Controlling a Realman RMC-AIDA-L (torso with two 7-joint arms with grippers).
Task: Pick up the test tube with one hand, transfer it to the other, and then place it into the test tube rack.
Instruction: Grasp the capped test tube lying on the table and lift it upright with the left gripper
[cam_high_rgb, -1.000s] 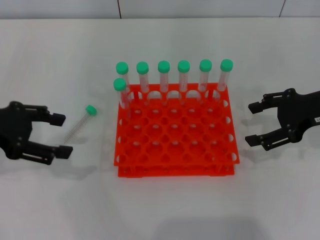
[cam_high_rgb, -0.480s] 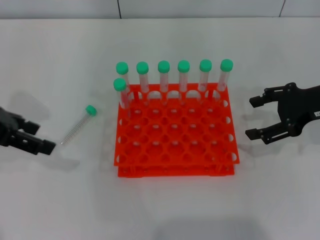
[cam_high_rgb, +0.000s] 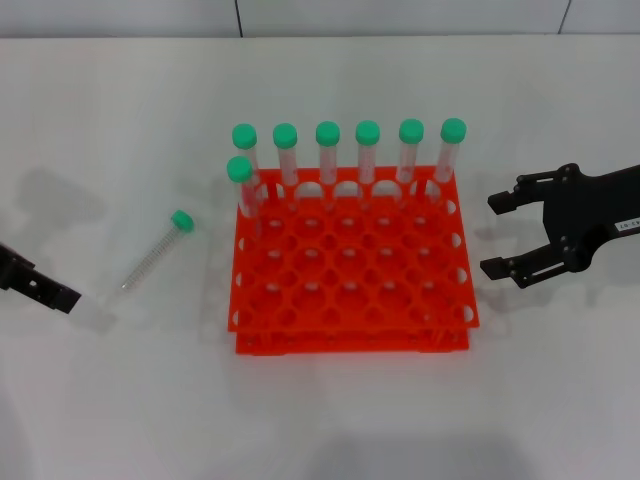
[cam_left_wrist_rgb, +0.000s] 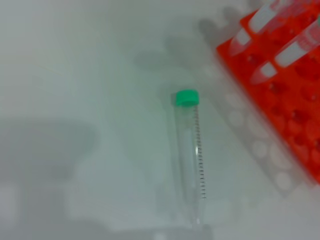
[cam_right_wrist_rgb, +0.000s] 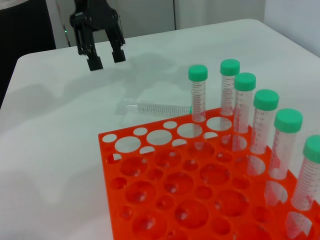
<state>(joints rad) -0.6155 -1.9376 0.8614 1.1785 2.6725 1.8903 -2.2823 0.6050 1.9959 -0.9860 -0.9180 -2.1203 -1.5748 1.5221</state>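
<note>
Work surface is a plain white table (cam_high_rgb: 330, 420), matte, with soft grey shadows; along its far edge in the head view runs a pale wall (cam_high_rgb: 400, 15) split by thin dark seams. In the right wrist view the table's corner is rounded, and a dark area lies beyond it. Largest item: the rack (cam_high_rgb: 350, 265), bright red moulded plastic, two-tiered, a square grid of large round holes with smaller ones between, standing mid-table. Seven standing tubes (cam_high_rgb: 367, 155) sit upright in it, six in the far row and one in the next row at the left end; each is slim clear plastic with printed graduation marks and a green screw cap. Right gripper (cam_high_rgb: 495, 235), black, two-fingered, with a small white label on its body, hovers just beside the rack's right side, fingers spread apart and empty. Left gripper (cam_right_wrist_rgb: 106, 58), black, unlabelled, shows only as a fingertip at the left edge of the head view; the right wrist view shows it raised above the table beyond the rack, fingers apart with nothing between them. Smallest item: the loose tube (cam_high_rgb: 152, 252) lies flat on the table to the left of the rack, well apart from it, cap toward the far side and pointed tip toward the near left, between rack and left gripper, touching neither.
</note>
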